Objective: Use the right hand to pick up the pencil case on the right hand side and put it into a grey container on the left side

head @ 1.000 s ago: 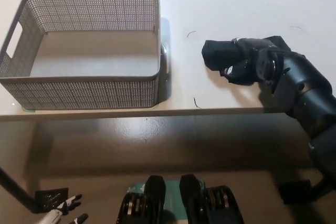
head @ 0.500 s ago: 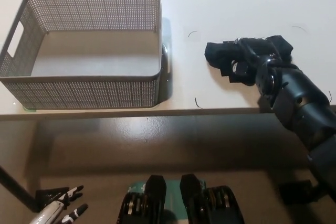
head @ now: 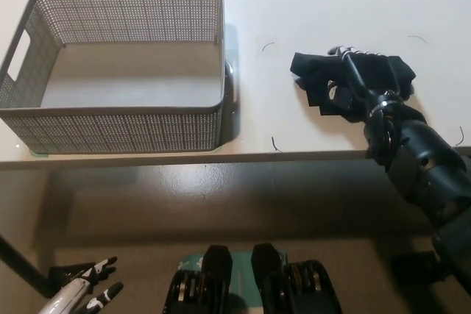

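Note:
The black pencil case [head: 313,70] lies on the white table [head: 331,5], right of centre. My black right hand [head: 353,86] rests over its near right part, wrist coming in from the lower right. Black on black hides how the hand sits on the case. The grey mesh container [head: 110,130] stands on the table's left part with nothing inside it that I can see. My white left hand [head: 82,292] hangs low at the bottom left, below the table's edge, fingers apart and holding nothing.
The table's front edge [head: 221,158] runs across the picture just below the container and the pencil case. A few short dark threads [head: 268,46] lie on the table between the two. A dark pole [head: 18,266] slants at the lower left.
My right arm has swung from the right side to come in more from below. The hand and the pencil case have shifted slightly right. The left hand has barely moved.

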